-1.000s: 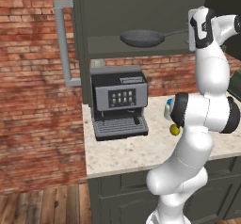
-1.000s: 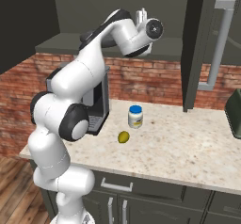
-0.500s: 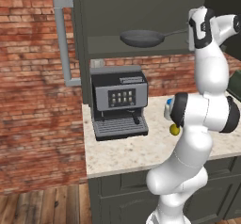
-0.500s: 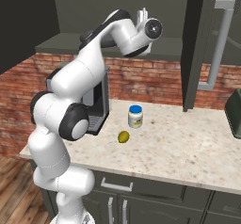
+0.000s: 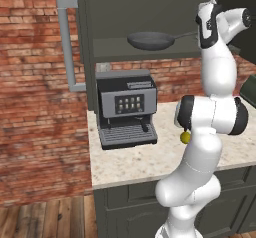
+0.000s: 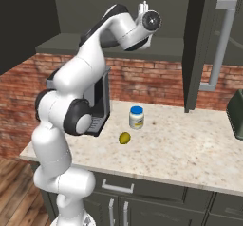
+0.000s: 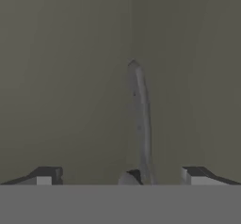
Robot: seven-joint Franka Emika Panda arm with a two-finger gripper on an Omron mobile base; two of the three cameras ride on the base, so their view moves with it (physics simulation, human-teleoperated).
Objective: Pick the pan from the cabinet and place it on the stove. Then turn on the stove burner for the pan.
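1. The pan (image 5: pixel 151 40) is a round, shallow, dark grey frying pan with a matte finish. It sits flat on the lower shelf of the open cabinet (image 5: pixel 130 17), directly above the coffee machine (image 5: pixel 126 108); its long thin handle runs off to the right toward the robot's wrist.
2. In the hand view that handle (image 7: pixel 141 119) appears as a slim, slightly curved grey bar rising up the middle of the picture against the smooth grey-green cabinet wall.
3. The gripper (image 7: pixel 121 176) is spread wide and grasps nothing: its two blocky dark fingertips stand far apart, one on each side of the handle, and neither touches it (whether the handle lies level with the tips or further in, I cannot tell).
4. The cabinet is dark grey, with flat plain inner walls; its door (image 5: pixel 82 42) is swung open to the left and carries a long, squared silver bar handle (image 5: pixel 66 44).
5. The coffee machine is a boxy grey and black unit with a small button panel and a ribbed drip tray; it stands on the speckled beige stone counter (image 5: pixel 145 159) against the rough red brick wall (image 5: pixel 35 107).
6. From the right base view, a small white jar with a blue lid (image 6: pixel 136 117) stands on the counter, and a little rounded yellow-green fruit (image 6: pixel 124 137) lies just beside it, nearer the edge.
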